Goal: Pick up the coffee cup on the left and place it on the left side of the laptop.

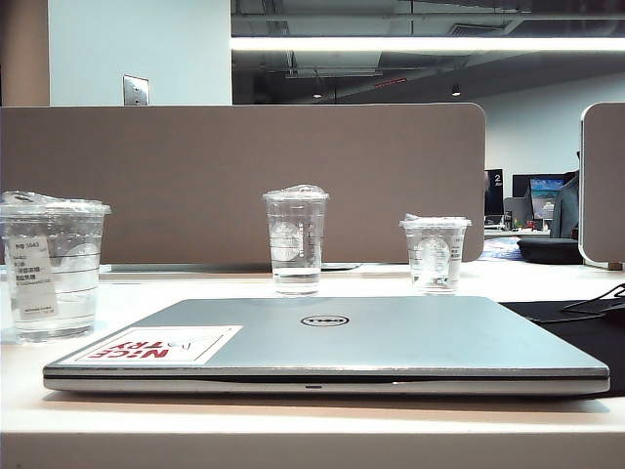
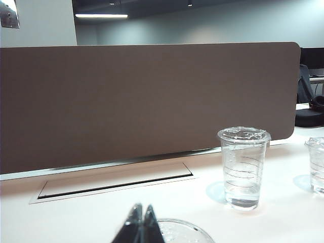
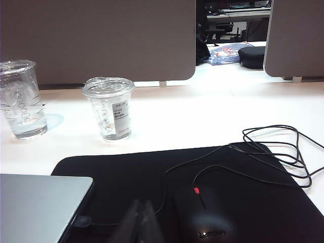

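The coffee cup (image 1: 51,269), wide and clear with a white printed label and crinkled film lid, stands on the table to the left of the laptop (image 1: 391,337), a closed silver Dell with a red-lettered sticker. Neither gripper shows in the exterior view. In the left wrist view my left gripper (image 2: 143,208) is shut and empty, its tips just above the film-covered rim of a cup (image 2: 185,234), apparently the coffee cup. My right gripper (image 3: 142,203) is shut and empty above a black mouse pad (image 3: 126,172), beside the laptop's corner (image 3: 40,202).
A taller clear cup (image 1: 295,239) and a short clear cup (image 1: 435,252) stand behind the laptop, in front of a brown partition (image 1: 244,181). A black mouse (image 3: 205,217) with looped cable (image 3: 273,152) lies on the pad. A cable slot (image 2: 116,183) runs along the partition.
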